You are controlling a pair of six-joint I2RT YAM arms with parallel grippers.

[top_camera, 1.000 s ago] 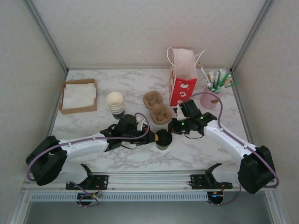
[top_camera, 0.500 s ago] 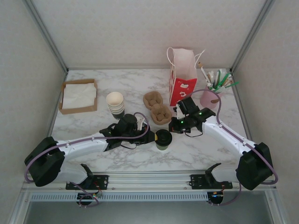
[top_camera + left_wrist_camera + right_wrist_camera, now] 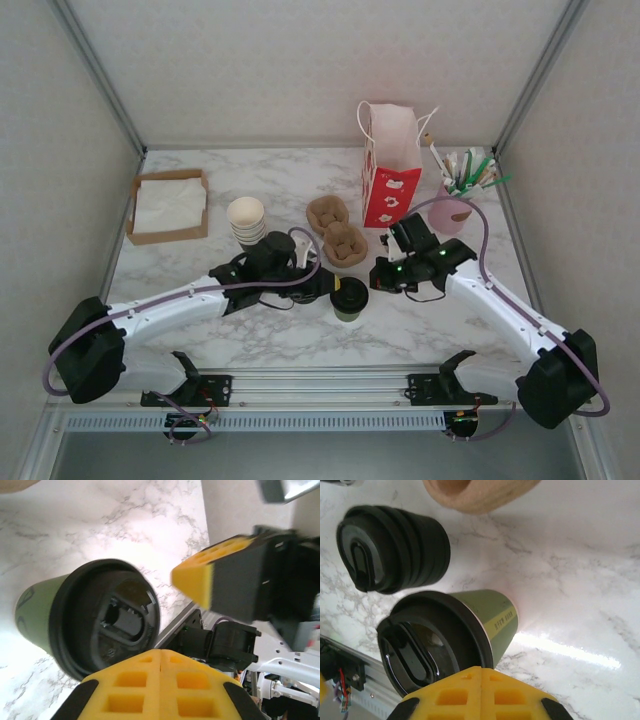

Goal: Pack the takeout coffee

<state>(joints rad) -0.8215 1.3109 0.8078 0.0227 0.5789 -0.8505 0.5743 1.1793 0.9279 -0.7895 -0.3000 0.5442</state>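
Since a moment before, the left arm's wrist had drawn back toward the stacked cups (image 3: 246, 220), and the right gripper (image 3: 380, 276) had edged away from the takeout coffee (image 3: 350, 297). The coffee stood upright on the table (image 3: 440, 325) between both grippers. In the left wrist view the left gripper (image 3: 167, 615) was shut beside the coffee. The right wrist view added one lid stack (image 3: 390, 550) and both of the right gripper's fingers (image 3: 480, 690), pressed together shut. Counted from above: one coffee, one two-cup carrier (image 3: 345, 243), one bag (image 3: 390, 165).

The left arm (image 3: 175, 315) and right arm (image 3: 500, 305) had white links, black joints and purple cables (image 3: 160, 301), with bulky black bases (image 3: 85, 352) at seven and five o'clock. Their finger pads (image 3: 160, 685) were yellow, square-pocketed.
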